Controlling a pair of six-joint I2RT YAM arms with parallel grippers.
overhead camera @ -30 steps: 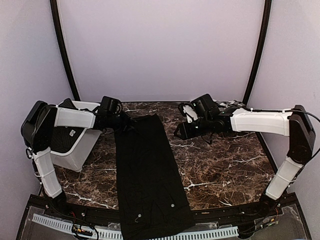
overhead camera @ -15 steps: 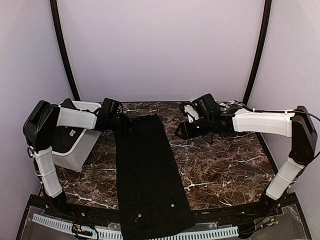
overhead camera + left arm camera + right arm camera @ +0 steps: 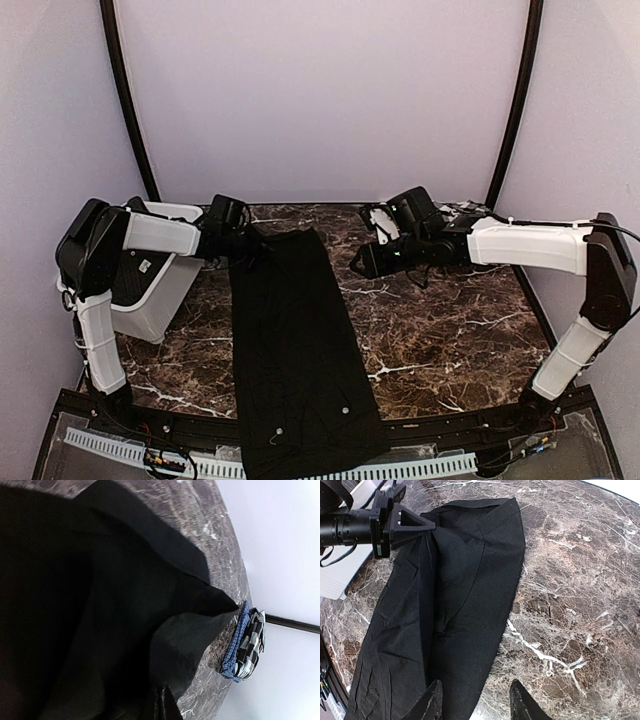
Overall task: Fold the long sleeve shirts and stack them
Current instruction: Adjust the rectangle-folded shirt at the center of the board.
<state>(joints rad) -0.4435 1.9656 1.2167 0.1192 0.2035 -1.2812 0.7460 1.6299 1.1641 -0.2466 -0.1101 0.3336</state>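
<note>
While left gripper (image 3: 429,528) is clamping its far corner, black long sleeve shirt (image 3: 300,340) is lying lengthwise, wrinkled; right gripper (image 3: 476,700) is hanging half-open, empty.

From above, the left gripper's (image 3: 248,250) tips were lost, black against the black shirt (image 3: 295,340). Its own camera caught only a sliver of finger (image 3: 163,705) at the bottom edge, and the shirt ran out of view left of it and below. Beyond the fingers lay the checked shirts (image 3: 247,647), folded in a stack, with their lettering unreadable. The right gripper (image 3: 475,687) showed just two fingertips (image 3: 432,700), the shirt's end cut off beside them. The bin (image 3: 165,290) sat half behind the left arm (image 3: 160,235), its dark contents unclear.
</note>
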